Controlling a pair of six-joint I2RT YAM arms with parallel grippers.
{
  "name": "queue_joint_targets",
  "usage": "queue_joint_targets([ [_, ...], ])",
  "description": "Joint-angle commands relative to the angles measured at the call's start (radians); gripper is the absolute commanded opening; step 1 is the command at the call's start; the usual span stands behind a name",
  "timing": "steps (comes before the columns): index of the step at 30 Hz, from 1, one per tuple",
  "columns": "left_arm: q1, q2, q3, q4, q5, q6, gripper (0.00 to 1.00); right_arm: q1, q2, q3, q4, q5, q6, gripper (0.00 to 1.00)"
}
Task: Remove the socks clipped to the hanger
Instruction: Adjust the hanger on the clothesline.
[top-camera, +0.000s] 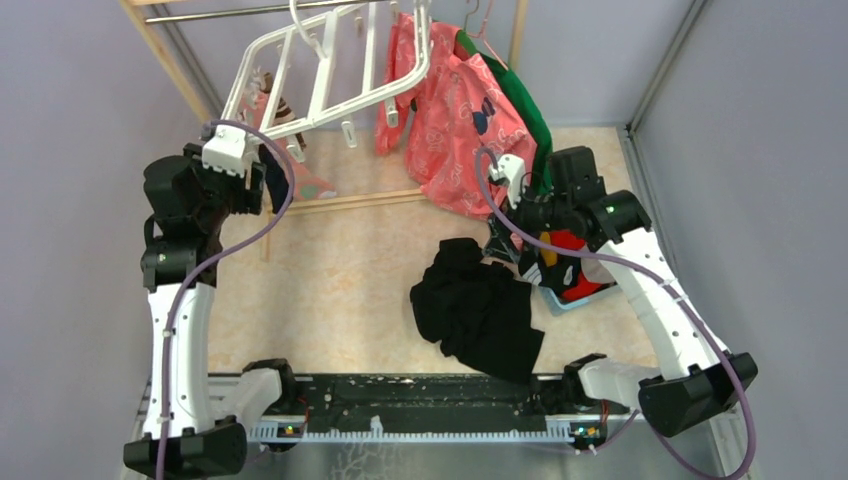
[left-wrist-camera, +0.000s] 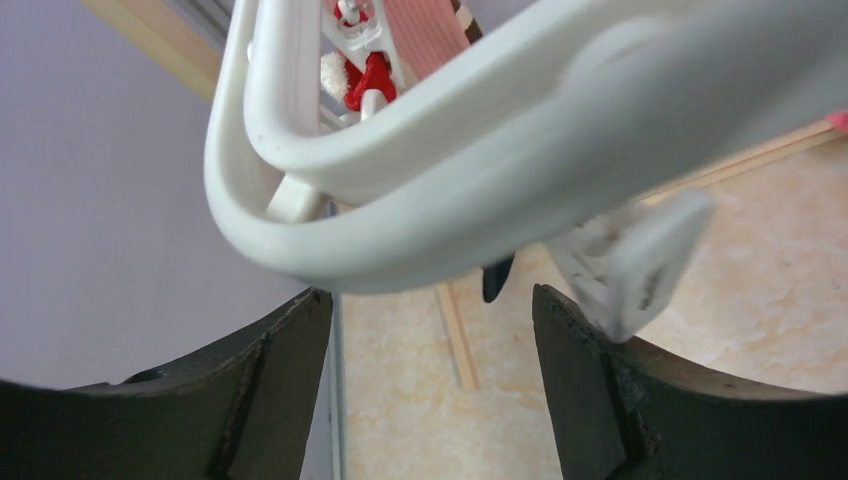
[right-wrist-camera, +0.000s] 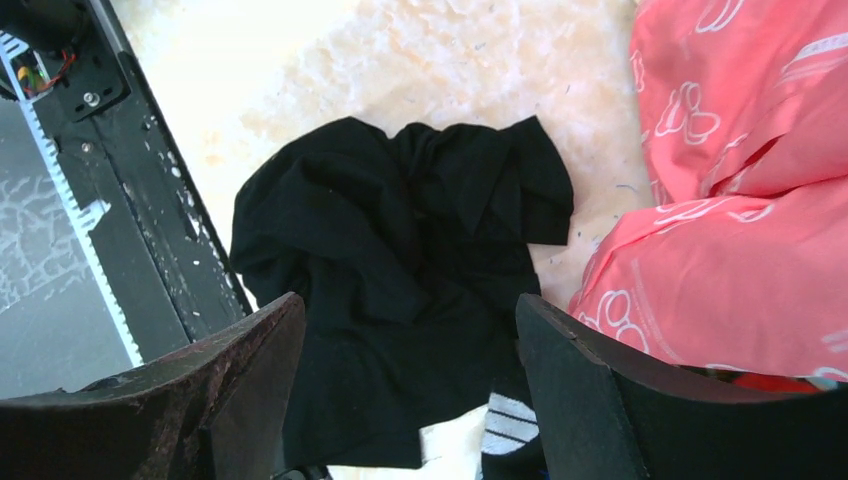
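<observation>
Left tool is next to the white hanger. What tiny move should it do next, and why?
Probably ease the left tool forward, past the hanger rim, toward the red sock. Its jaws stand open and empty, only the rim lies right ahead, and the sock hangs clipped farther in.

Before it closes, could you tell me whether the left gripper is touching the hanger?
Cannot tell. In the left wrist view the hanger crosses above the open left gripper, and a clip overlaps its edge, but blur hides any contact.
</observation>
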Motion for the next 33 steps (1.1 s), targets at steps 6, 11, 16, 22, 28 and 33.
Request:
queue_joint_targets([
  [6, 0.019, -0.086, -0.039, 0.148, 0.402, -0.146, 0.64, 0.016, -0.038, -0.050, 0.077, -0.026, -0.015, 0.77],
  [11, 0.019, -0.080, -0.037, 0.162, 0.527, -0.193, 0.55, 0.019, -0.034, -0.050, 0.075, -0.034, -0.015, 0.77],
  [16, 0.019, -0.080, -0.031, 0.211, 0.651, -0.259, 0.51, 0.023, -0.026, -0.036, 0.062, -0.034, -0.016, 0.77],
  [22, 0.018, -0.062, -0.029, 0.277, 0.671, -0.333, 0.49, 0.026, -0.023, -0.034, 0.053, -0.035, -0.018, 0.77],
  [28, 0.017, -0.045, -0.015, 0.311, 0.737, -0.389, 0.43, 0.029, -0.016, -0.020, 0.039, -0.032, -0.021, 0.77],
  [33, 0.008, -0.038, -0.024, 0.318, 0.836, -0.424, 0.40, 0.060, 0.010, 0.058, 0.033, -0.035, -0.016, 0.76],
])
